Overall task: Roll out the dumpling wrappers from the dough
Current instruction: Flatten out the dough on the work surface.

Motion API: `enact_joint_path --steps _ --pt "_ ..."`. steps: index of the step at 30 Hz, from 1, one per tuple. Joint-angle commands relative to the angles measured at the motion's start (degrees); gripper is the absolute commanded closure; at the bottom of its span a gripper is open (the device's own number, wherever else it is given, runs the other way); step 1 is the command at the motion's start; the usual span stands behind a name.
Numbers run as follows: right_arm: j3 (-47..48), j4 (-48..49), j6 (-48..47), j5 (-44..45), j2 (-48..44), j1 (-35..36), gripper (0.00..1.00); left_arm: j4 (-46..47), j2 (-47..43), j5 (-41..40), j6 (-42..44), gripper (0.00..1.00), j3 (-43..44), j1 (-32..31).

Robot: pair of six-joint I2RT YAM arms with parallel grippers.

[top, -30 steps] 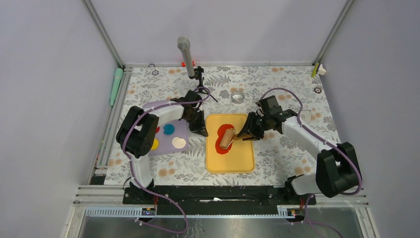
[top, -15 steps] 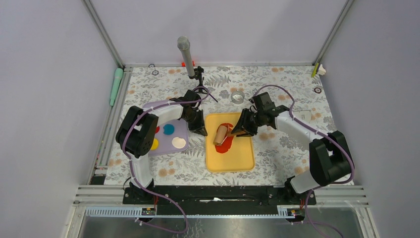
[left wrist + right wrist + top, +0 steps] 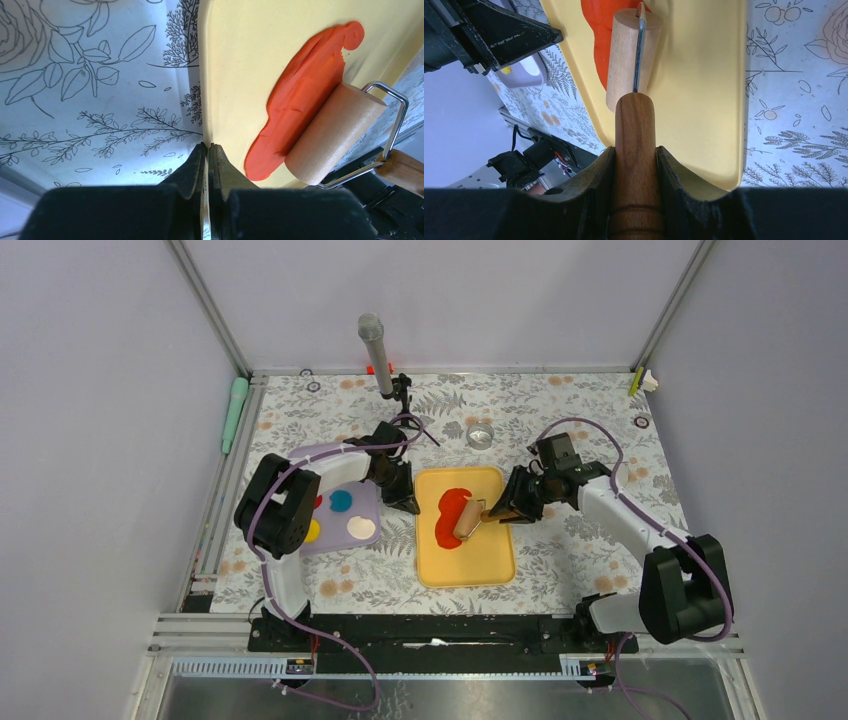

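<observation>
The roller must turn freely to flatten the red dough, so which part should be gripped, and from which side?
Grip the wooden handle, coming from the yellow tray's right side, fingers on each flank. It juts out to the right of the drum on a thin wire frame, so the drum rolls free on the red dough. The right gripper holds it so.
</observation>
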Motion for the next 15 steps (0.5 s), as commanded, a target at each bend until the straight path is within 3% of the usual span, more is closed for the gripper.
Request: enact_joint_path --steps 1,15 --pt "2.76 -2.45 -0.26 7.35 5.32 1.77 1.0 1.68 -0.49 0.91 0.28 1.0 0.31 -0.05" --pt "10.6 9.63 7.27 8.41 16.63 8.29 1.0 0.37 -1.32 1.04 1.14 1.0 0.79 -0.4"
